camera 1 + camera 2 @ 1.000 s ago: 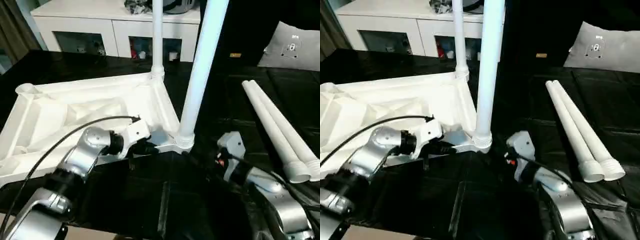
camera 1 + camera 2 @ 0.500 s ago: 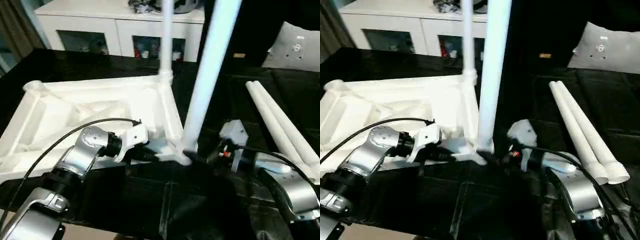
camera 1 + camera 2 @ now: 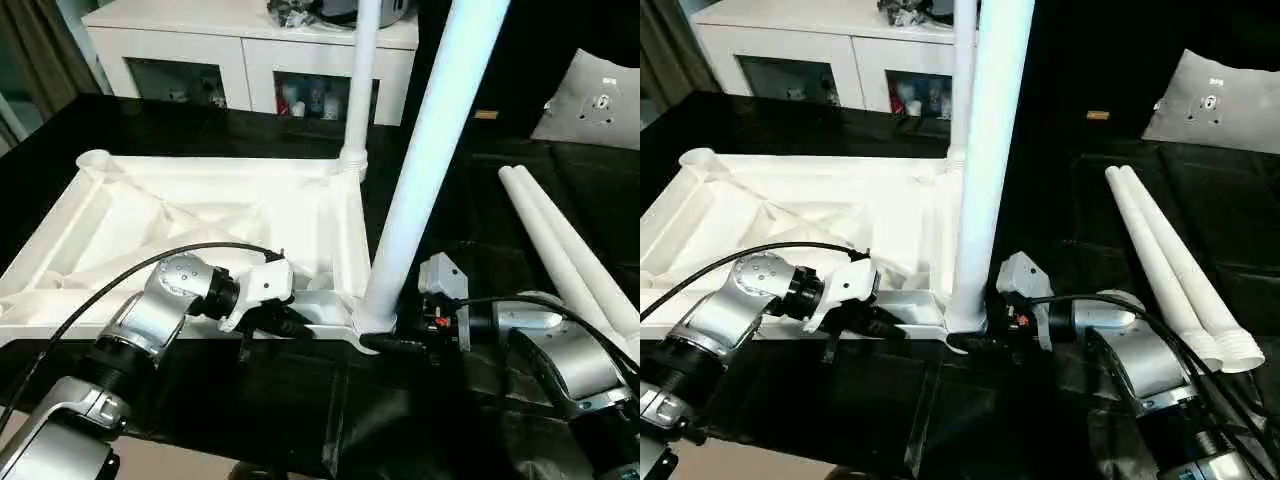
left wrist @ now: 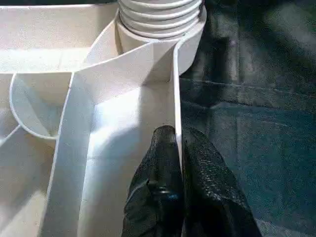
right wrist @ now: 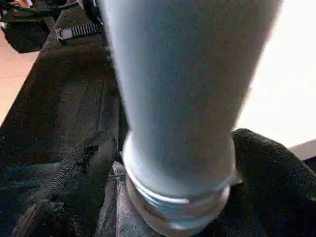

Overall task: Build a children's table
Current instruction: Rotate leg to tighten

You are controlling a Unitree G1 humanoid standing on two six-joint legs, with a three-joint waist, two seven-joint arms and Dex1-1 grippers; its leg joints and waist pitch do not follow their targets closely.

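White table top flipped over on a black cloth, ribs facing up, lying from about 9 o'clock to the middle of the head view. Two legs standing up in its corner holes: a near leg at the corner close to the middle, and a far leg at the corner toward 12 o'clock. Two more legs lying side by side on the cloth at about 3 o'clock, well apart from the top. Left claw at about 7 o'clock, squeezed tight on the thin side wall of the table top, one black finger inside the wall and the other outside, just beside the near leg's ribbed end. Right claw at about 5 o'clock, wrapped around the bottom of the near leg, a finger on each side of it and touching it, right above the leg's ringed end. Black cable looping over the silver left arm. White cabinet with little windows at 12 o'clock, behind the top. Grey pillow at about 2 o'clock.
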